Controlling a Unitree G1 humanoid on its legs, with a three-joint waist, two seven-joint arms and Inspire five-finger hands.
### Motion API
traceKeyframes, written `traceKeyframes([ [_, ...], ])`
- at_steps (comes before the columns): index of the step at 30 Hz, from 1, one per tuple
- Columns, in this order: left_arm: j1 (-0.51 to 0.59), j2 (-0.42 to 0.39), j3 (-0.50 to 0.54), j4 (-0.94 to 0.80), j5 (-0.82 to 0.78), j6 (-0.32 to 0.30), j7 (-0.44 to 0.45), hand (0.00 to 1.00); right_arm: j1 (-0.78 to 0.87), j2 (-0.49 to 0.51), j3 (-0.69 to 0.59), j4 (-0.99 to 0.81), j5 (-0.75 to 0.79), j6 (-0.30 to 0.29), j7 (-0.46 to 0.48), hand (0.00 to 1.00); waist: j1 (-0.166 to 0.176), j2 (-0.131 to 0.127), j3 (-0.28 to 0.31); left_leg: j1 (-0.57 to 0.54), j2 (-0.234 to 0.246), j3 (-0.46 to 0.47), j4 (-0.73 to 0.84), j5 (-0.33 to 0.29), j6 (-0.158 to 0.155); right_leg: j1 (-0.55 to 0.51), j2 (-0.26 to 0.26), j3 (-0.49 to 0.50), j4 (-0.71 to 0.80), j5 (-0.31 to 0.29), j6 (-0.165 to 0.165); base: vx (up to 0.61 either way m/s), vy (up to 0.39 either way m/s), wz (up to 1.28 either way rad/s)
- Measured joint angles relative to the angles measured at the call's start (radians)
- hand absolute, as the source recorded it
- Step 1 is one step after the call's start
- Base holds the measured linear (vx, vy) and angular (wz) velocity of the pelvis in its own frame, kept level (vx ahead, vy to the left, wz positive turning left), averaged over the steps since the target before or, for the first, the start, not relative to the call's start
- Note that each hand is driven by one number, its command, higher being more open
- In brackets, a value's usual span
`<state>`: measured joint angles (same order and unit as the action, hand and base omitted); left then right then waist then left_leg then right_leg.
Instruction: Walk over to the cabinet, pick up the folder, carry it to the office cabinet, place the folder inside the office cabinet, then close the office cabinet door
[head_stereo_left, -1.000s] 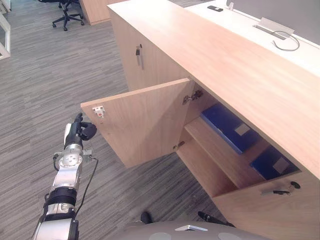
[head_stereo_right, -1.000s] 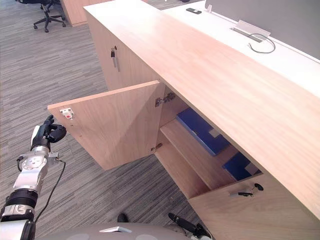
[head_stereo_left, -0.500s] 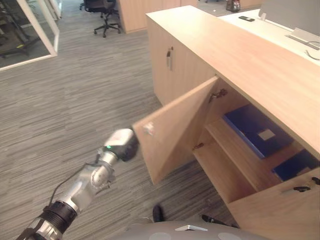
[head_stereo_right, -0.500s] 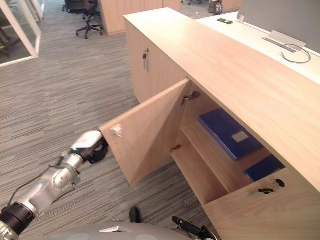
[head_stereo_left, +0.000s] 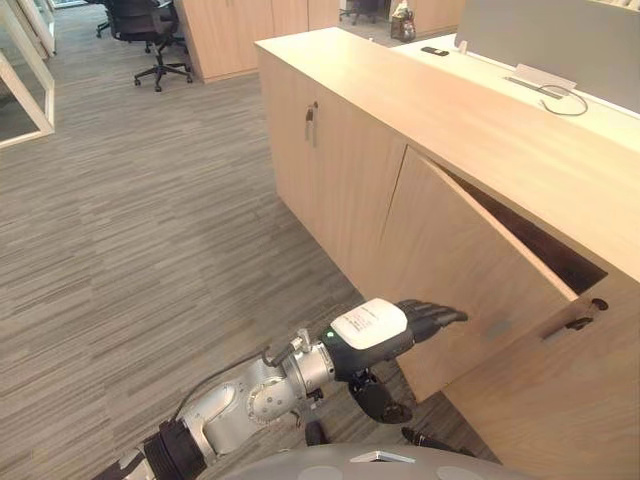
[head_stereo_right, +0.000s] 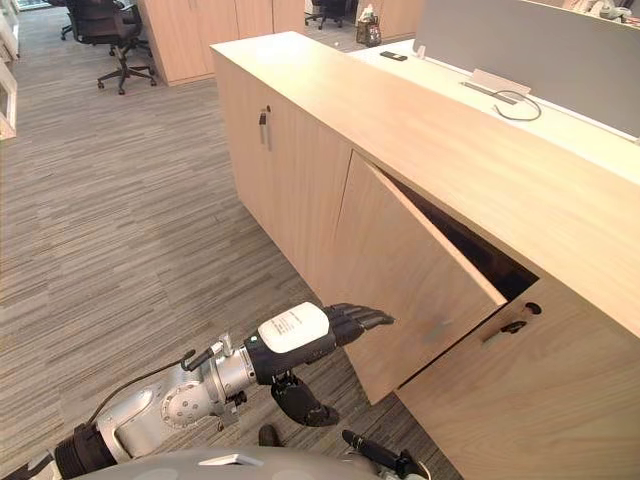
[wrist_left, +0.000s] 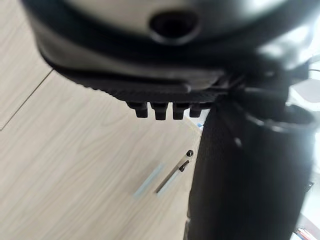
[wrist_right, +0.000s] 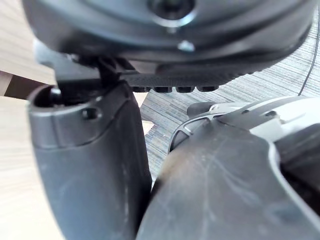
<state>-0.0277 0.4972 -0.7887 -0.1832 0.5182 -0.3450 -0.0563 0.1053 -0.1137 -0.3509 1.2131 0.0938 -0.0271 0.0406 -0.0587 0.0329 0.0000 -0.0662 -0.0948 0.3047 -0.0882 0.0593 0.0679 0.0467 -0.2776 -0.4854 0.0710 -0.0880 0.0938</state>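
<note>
The office cabinet (head_stereo_left: 450, 110) is a long light-wood unit running across the right. Its door (head_stereo_left: 450, 270) stands a narrow gap ajar, and the space behind the gap is dark. My left hand (head_stereo_left: 410, 322) lies against the door's outer face low down, open, with straight fingers (head_stereo_right: 365, 318) on the wood and the thumb hanging below. In the left wrist view the fingertips (wrist_left: 162, 111) rest near the wood and a slim metal handle (wrist_left: 172, 175) shows past them. My right hand (wrist_right: 90, 145) hangs close to my body with relaxed fingers, holding nothing.
To the right of the ajar door is a shut door with a handle and keyhole (head_stereo_left: 575, 322), to the left another shut door with a handle (head_stereo_left: 311, 120). Behind the cabinet stands a white desk with a grey screen (head_stereo_left: 540, 30). An office chair (head_stereo_left: 140, 30) stands on the grey carpet (head_stereo_left: 150, 220).
The door has swung from wide open to nearly shut, with my left hand following from its edge onto its face. The blue folders on the shelf are now hidden. The camera has shifted.
</note>
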Motion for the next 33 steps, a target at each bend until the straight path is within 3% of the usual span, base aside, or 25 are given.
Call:
traceKeyframes([
  [3,0.065,-0.02,0.002,0.002,-0.006,0.004,-0.011,1.0,-0.001,-0.009,0.01,-0.001,-0.001,0.0,-0.001,1.0,0.001,0.012,0.004,0.005,0.0,0.003,-0.001,0.0,0.0,0.007,0.019,0.004,0.015,-0.001,-0.001,-0.04,0.001,0.09],
  [6,0.173,-0.115,0.051,0.085,-0.08,0.027,-0.047,1.0,-0.002,-0.017,0.01,-0.011,-0.001,0.001,-0.001,1.0,0.002,0.022,0.013,-0.004,-0.003,0.006,-0.001,-0.002,-0.002,-0.013,0.018,0.01,0.031,-0.004,-0.002,-0.05,0.004,0.09],
  [7,0.209,-0.173,0.101,0.178,-0.164,0.049,-0.068,1.0,-0.001,-0.006,0.011,-0.016,-0.003,0.004,-0.002,1.0,-0.001,-0.006,0.006,-0.018,-0.021,0.008,0.004,-0.045,-0.062,-0.047,-0.016,0.035,0.029,-0.007,-0.004,0.0,0.033,-0.13],
  [8,0.22,-0.253,0.186,0.325,-0.272,0.08,-0.09,1.0,-0.002,0.011,0.013,-0.018,-0.008,0.006,-0.006,1.0,0.009,-0.04,0.005,-0.045,-0.032,0.023,0.105,-0.034,0.065,-0.08,-0.065,0.049,0.045,-0.002,0.003,0.06,0.011,-0.26],
  [9,0.22,-0.298,0.241,0.412,-0.31,0.101,-0.095,1.0,0.001,0.01,0.023,-0.028,-0.009,0.006,-0.005,1.0,0.011,-0.04,0.007,-0.049,-0.011,0.011,0.17,-0.045,0.085,-0.083,-0.064,0.052,0.047,0.004,0.012,0.18,-0.047,-0.45],
  [10,0.198,-0.373,0.347,0.595,-0.455,0.165,-0.105,1.0,0.01,0.001,0.029,-0.05,-0.008,0.016,0.01,1.0,0.011,-0.02,0.005,-0.017,0.026,-0.021,0.154,-0.095,0.03,-0.071,-0.032,0.056,0.018,0.021,0.037,0.2,-0.085,-0.37],
  [12,0.118,-0.411,0.512,0.925,-0.621,0.259,-0.099,1.0,0.015,0.002,0.031,-0.05,-0.009,0.023,0.011,1.0,0.013,-0.018,0.003,0.018,0.03,-0.005,0.078,-0.077,-0.007,-0.052,-0.006,0.078,-0.039,0.031,0.027,0.11,-0.04,-0.42],
  [13,0.077,-0.41,0.642,1.111,-0.704,0.311,-0.083,1.0,0.01,0.012,0.032,-0.049,-0.01,0.027,0.017,1.0,0.01,-0.029,0.002,0.04,0.03,0.006,0.034,-0.061,-0.022,-0.049,0.003,0.077,-0.061,0.034,0.024,0.02,-0.005,-0.43],
  [14,0.067,-0.401,0.71,1.191,-0.727,0.326,-0.075,1.0,0.008,0.014,0.033,-0.048,-0.01,0.03,0.019,1.0,0.008,-0.035,0.006,0.05,0.03,0.009,0.014,-0.057,-0.026,-0.047,0.006,0.075,-0.065,0.034,0.024,0.07,-0.013,-0.35],
  [15,0.072,-0.36,0.888,1.35,-0.746,0.35,-0.047,1.0,-0.002,0.023,0.025,-0.048,-0.009,0.037,0.021,1.0,0.001,-0.052,0.016,0.076,0.034,0.016,-0.002,-0.05,-0.036,-0.033,0.013,0.075,-0.074,0.034,0.023,0.08,-0.021,-0.16],
  [19,0.205,-0.337,1.056,1.403,-0.688,0.356,0.007,1.0,0.022,0.034,-0.029,-0.04,-0.009,0.042,0.021,1.0,0.01,-0.057,0.027,0.131,0.033,0.015,-0.003,-0.055,-0.034,0.028,0.017,0.077,-0.078,0.036,0.019,0.1,-0.027,0.12],
  [22,0.239,-0.35,1.143,1.402,-0.669,0.351,0.01,1.0,0.022,0.042,-0.055,-0.032,-0.007,0.043,0.026,1.0,0.033,-0.056,0.027,0.143,0.034,0.008,-0.003,-0.062,-0.037,0.041,0.021,0.077,-0.083,0.036,0.019,0.13,-0.053,0.11],
  [26,0.268,-0.394,1.265,1.401,-0.667,0.348,0.009,1.0,0.024,0.049,-0.098,-0.02,0.01,0.042,0.04,1.0,0.029,-0.051,0.024,0.155,0.053,0.032,-0.003,-0.085,-0.06,0.044,0.042,0.101,-0.092,0.041,0.012,0.13,-0.074,-0.19],
  [28,0.268,-0.404,1.277,1.39,-0.664,0.348,0.026,1.0,0.028,0.061,-0.122,-0.007,0.036,0.042,0.037,1.0,0.026,-0.056,0.024,0.178,0.067,0.055,-0.003,-0.099,-0.077,0.048,0.056,0.123,-0.091,0.078,0.0,0.15,-0.089,-0.33],
  [31,0.258,-0.423,1.247,1.366,-0.624,0.343,0.068,1.0,0.03,0.06,-0.116,-0.009,0.043,0.039,0.034,1.0,0.025,-0.054,0.022,0.191,0.089,0.074,-0.002,-0.102,-0.083,0.05,0.079,0.135,-0.094,0.083,0.003,0.16,-0.117,-0.27],
  [33,0.235,-0.421,1.116,1.321,-0.62,0.341,0.117,1.0,0.028,0.057,-0.077,-0.013,0.056,0.036,0.022,1.0,0.025,-0.052,0.024,0.2,0.125,0.102,0.021,-0.121,-0.107,0.058,0.11,0.138,-0.093,0.078,-0.005,0.24,-0.194,-0.46],
])
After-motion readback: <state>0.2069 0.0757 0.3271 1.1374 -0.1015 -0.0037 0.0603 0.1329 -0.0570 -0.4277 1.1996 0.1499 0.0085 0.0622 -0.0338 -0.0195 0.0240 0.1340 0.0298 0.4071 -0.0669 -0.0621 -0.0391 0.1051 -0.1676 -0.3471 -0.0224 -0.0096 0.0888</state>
